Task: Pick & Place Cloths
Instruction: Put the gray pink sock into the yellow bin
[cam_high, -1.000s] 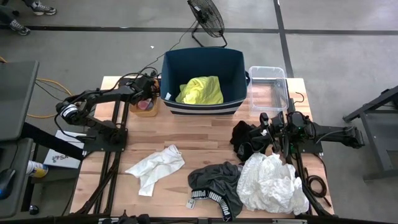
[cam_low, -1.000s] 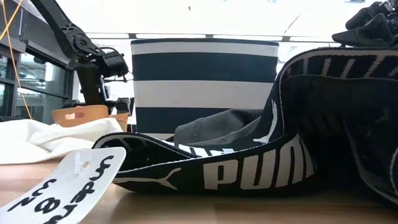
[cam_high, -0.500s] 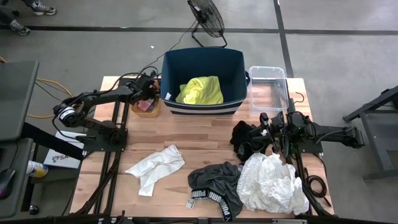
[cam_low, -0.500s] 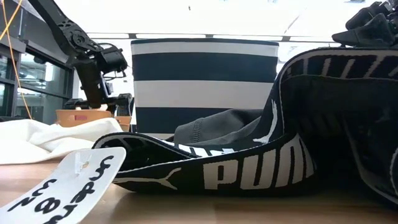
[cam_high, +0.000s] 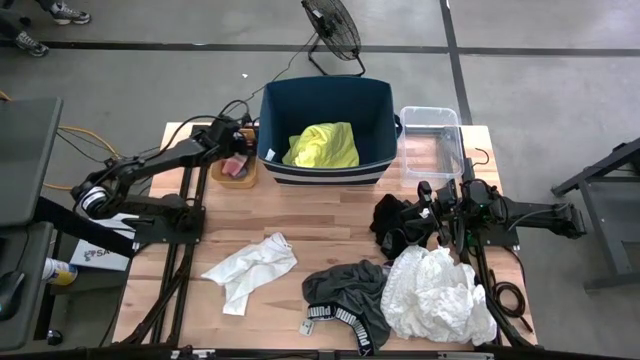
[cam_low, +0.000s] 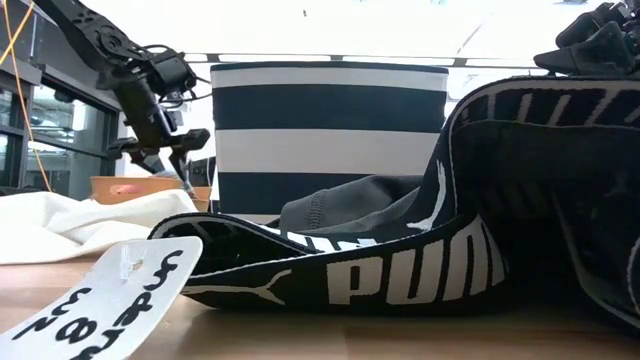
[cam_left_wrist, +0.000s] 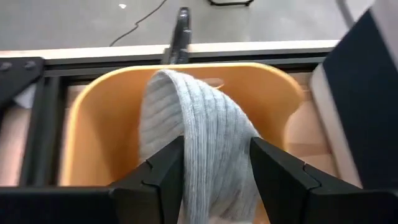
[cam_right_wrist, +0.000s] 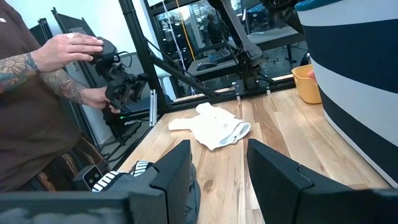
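My left gripper (cam_left_wrist: 216, 180) hangs over the small orange tray (cam_high: 232, 172) beside the navy bin (cam_high: 325, 125), fingers apart. A grey ribbed sock (cam_left_wrist: 199, 137) lies in the tray and fills the gap between them. A yellow shirt (cam_high: 322, 146) lies in the bin. On the table lie a small white cloth (cam_high: 250, 268), dark grey shorts (cam_high: 345, 295) with a lettered waistband (cam_low: 400, 280), a large white cloth (cam_high: 435, 295) and a black cloth (cam_high: 395, 225). My right gripper (cam_right_wrist: 217, 168) waits open and level at the right, by the black cloth. My left gripper comes slanting down from the table's left over the tray. The sock's two sides (cam_left_wrist: 186, 155) run right along the fingers' inner faces. I cannot tell whether the fingers touch it. The sock rests in the tray, its far end humped up near the far rim.
A clear plastic box (cam_high: 432, 140) stands right of the bin. A person (cam_right_wrist: 37, 106) holding control handles stands at the table's near side. A fan (cam_high: 332, 28) stands on the floor behind the bin. Bare wood lies mid-table, in front of the bin.
My left gripper has risen a little above the orange tray and rolled its wrist, while the arm's elbow has swung toward the table's near left. The sock stays in the tray.
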